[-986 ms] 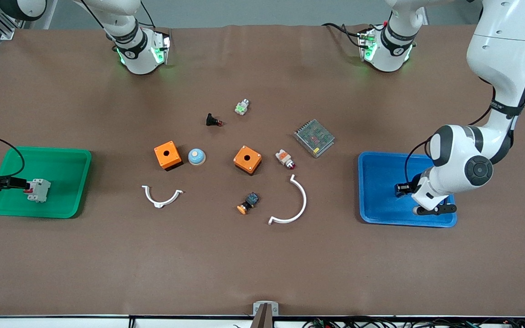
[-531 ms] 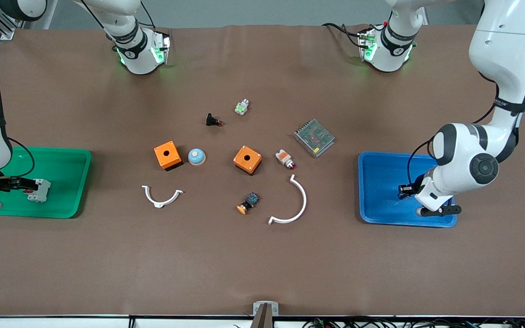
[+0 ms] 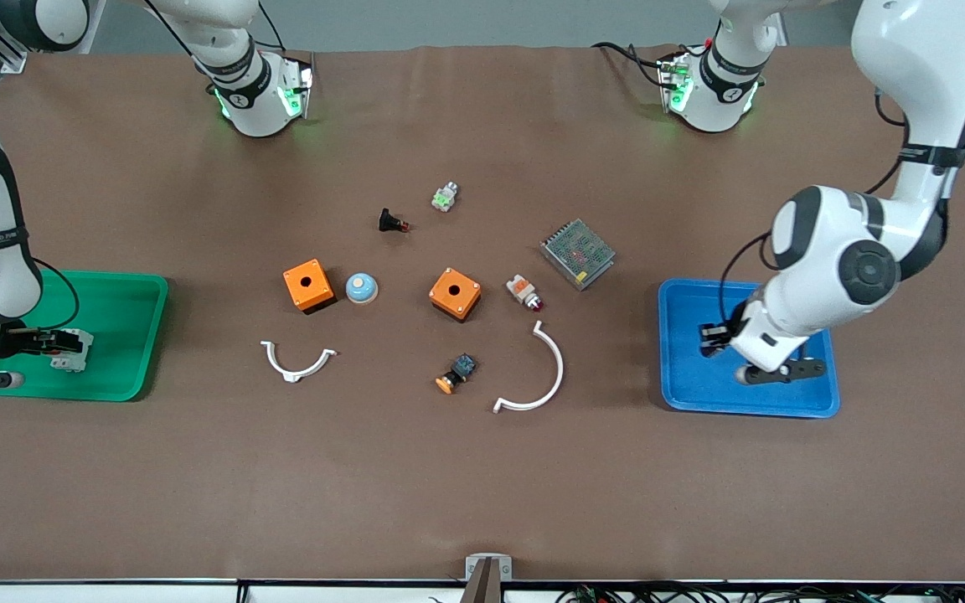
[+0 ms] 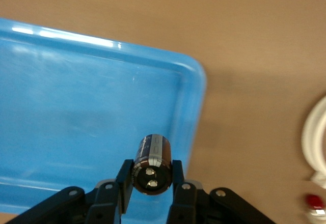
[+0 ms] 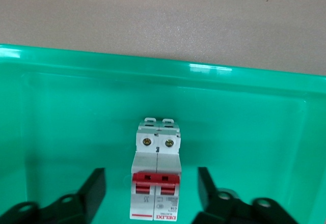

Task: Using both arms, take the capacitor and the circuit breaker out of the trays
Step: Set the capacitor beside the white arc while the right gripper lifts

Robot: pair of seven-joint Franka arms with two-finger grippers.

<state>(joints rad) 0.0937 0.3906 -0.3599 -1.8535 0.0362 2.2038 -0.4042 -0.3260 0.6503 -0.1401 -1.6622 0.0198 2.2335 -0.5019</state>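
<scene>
My left gripper (image 3: pixel 710 339) is over the blue tray (image 3: pixel 784 402), near the tray's edge toward the table's middle. In the left wrist view it (image 4: pixel 151 172) is shut on the capacitor (image 4: pixel 152 163), a black cylinder held above the blue tray (image 4: pixel 76 107). The breaker (image 3: pixel 72 349), light grey with red levers, lies in the green tray (image 3: pixel 114 335) at the right arm's end. My right gripper (image 3: pixel 49 342) is low over it. In the right wrist view it (image 5: pixel 152 193) is open, with its fingers (image 5: pixel 91 191) wide on either side of the breaker (image 5: pixel 157 183) and not touching it.
Mid-table lie two orange boxes (image 3: pixel 308 286) (image 3: pixel 455 293), a blue dome (image 3: pixel 361 288), two white arcs (image 3: pixel 298 360) (image 3: pixel 537 377), a mesh-topped metal box (image 3: pixel 577 253), a white-orange push-button (image 3: pixel 524 292), a black-blue part (image 3: pixel 456 373), a black part (image 3: pixel 393 222) and a small white-green part (image 3: pixel 445 197).
My left gripper has closed on the capacitor and lifted it. The right arm shifted slightly; the breaker stays in the green tray.
</scene>
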